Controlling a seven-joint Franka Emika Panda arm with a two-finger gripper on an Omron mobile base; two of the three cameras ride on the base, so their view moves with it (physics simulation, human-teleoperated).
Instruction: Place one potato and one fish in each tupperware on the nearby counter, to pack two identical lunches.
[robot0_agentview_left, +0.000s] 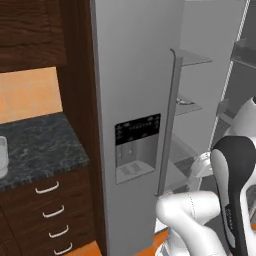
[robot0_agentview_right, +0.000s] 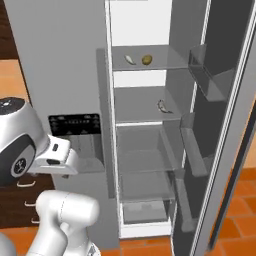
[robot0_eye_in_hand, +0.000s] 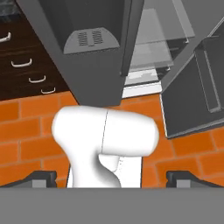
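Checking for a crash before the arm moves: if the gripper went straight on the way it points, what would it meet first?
Going by the hand view, the open gripper points down at the robot's own white arm link, then the orange brick floor. Depth is unclear.

Two fish are showing in the right base view: one (robot0_agentview_right: 129, 60) at upper centre, another (robot0_agentview_right: 163, 106) lower right of it. One potato (robot0_agentview_right: 146, 60) is sitting beside the upper fish. Four drawer handles (robot0_agentview_left: 47, 188) are showing lower left.
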